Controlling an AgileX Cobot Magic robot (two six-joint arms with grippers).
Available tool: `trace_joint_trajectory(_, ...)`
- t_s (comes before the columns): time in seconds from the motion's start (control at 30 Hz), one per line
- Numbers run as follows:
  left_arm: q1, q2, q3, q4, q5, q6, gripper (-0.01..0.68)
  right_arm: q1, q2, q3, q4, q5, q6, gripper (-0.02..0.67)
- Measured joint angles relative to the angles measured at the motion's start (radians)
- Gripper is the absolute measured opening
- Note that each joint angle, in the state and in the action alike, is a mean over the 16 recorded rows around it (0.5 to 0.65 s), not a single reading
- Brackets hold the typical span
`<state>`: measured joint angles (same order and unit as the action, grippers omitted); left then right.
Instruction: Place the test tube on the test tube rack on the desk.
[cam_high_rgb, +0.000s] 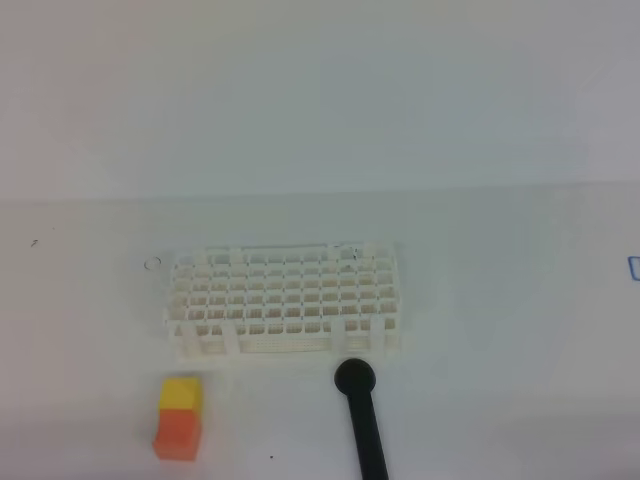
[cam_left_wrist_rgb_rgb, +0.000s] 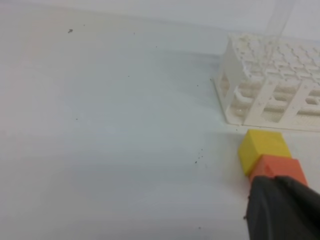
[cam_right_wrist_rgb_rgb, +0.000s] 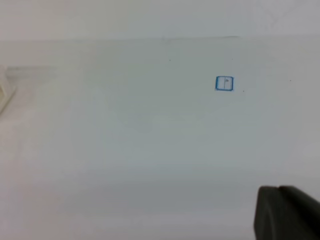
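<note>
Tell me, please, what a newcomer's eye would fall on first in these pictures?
Most likely the white test tube rack standing mid-desk, with a faint clear test tube rising from its near left corner. Next, the yellow-and-orange block in front of its left end, and the black knobbed rod at its right front.

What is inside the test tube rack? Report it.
A clear test tube stands in a near hole of the test tube rack; its lower end is hidden by the lattice.

Block (cam_high_rgb: 179, 417), rod (cam_high_rgb: 361, 415) before rack (cam_high_rgb: 285, 300)
</note>
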<state>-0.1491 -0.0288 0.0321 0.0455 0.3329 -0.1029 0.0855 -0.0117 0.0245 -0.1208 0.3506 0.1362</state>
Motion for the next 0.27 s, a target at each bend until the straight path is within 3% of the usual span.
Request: trace_joint_trajectory(0.27,0.000,0.000,0.000,0.000,-0.001,0.000,-0.001,0.000,0.000,0.000,0.000,0.000,0.000,-0.001)
